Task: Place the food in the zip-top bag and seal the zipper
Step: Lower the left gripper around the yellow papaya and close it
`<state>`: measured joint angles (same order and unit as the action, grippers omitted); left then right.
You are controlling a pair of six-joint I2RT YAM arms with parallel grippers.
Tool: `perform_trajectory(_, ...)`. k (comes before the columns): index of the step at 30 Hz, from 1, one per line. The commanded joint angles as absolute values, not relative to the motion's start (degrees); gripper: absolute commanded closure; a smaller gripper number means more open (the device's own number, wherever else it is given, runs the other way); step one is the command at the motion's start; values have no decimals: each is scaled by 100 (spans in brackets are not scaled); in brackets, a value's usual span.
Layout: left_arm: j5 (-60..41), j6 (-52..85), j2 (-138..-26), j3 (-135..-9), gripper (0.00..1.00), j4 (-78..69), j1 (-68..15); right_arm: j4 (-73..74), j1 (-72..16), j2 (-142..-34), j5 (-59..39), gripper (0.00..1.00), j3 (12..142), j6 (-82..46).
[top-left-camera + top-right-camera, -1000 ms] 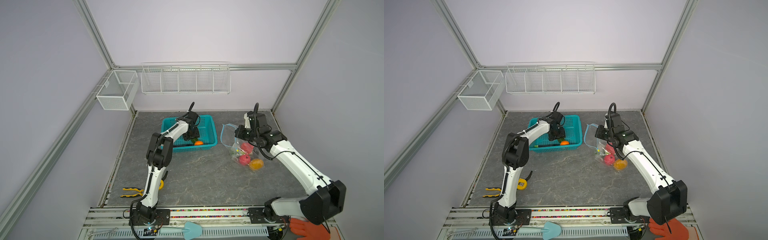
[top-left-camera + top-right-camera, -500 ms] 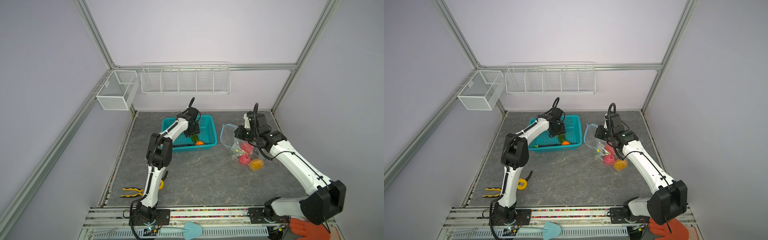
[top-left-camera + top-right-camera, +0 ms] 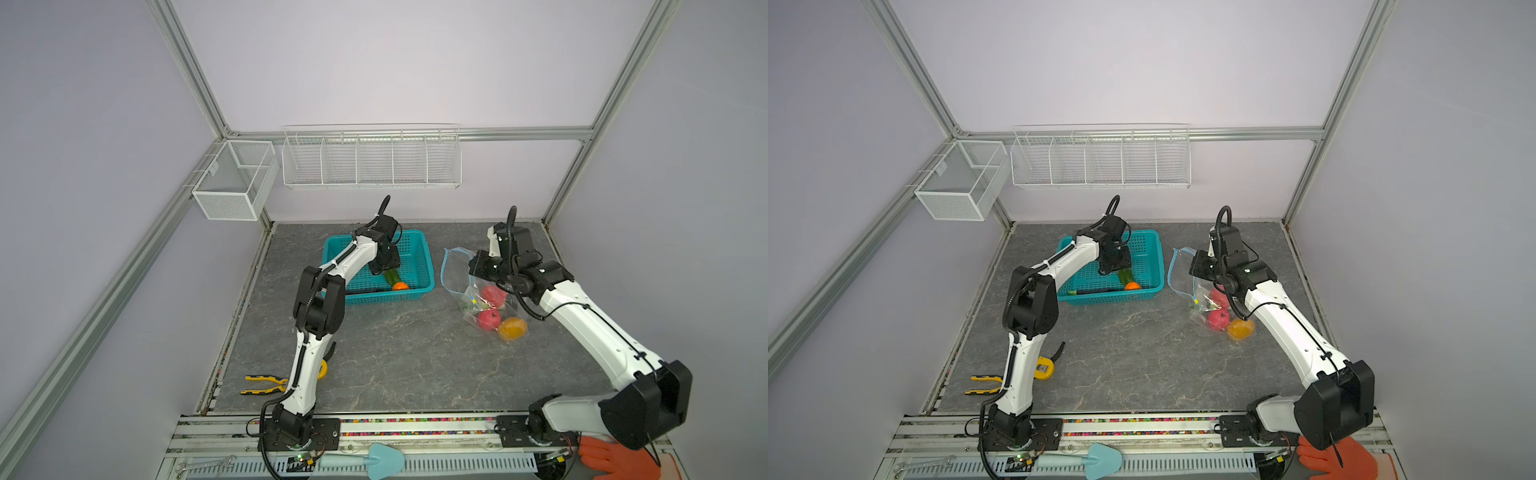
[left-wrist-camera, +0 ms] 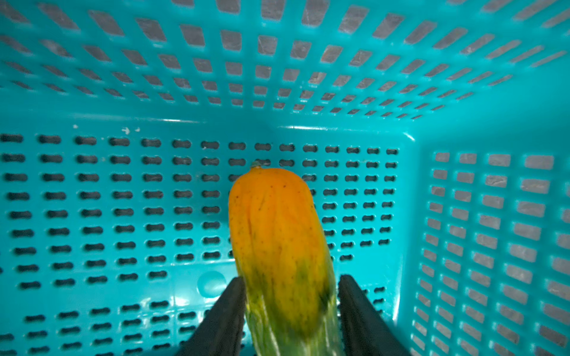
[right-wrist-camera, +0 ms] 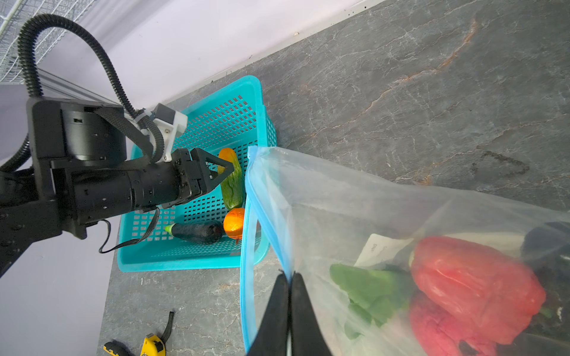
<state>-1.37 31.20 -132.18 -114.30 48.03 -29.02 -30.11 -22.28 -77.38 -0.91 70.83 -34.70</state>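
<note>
Left gripper [image 4: 291, 279] has narrowed around the papaya [image 4: 274, 222], grip uncertain; right gripper [image 5: 290, 277], clamped, holds the bag [image 5: 354, 200] open.

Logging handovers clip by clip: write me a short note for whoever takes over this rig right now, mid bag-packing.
Left pincer: fingers either side of the orange-green papaya inside the teal basket; firm grip not confirmed.
Right pincer: shut on the zip-top bag at its blue zipper strip, holding the mouth open.
Done: red pepper, pink fruit, orange-yellow fruit and leafy green are in the bag.
To do: papaya, round orange and dark eggplant from the basket, then seal the zipper.
</note>
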Motion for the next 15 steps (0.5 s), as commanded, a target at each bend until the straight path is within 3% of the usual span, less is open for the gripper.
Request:
perform_trajectory(1,-76,3103,-13368,-11452,51,4961,-2951,-3012,-2267,-7638,-44,93,7136,-3477)
perform_trajectory(8,-1,3078,-13497,-11521,40,5056,-2966,-3006,-2266,-7633,-37,93,7126,-3480)
perform_trajectory(15,0,3015,-13614,-11760,38,5174,-3000,-3011,-2267,-7646,-26,93,7137,-3467)
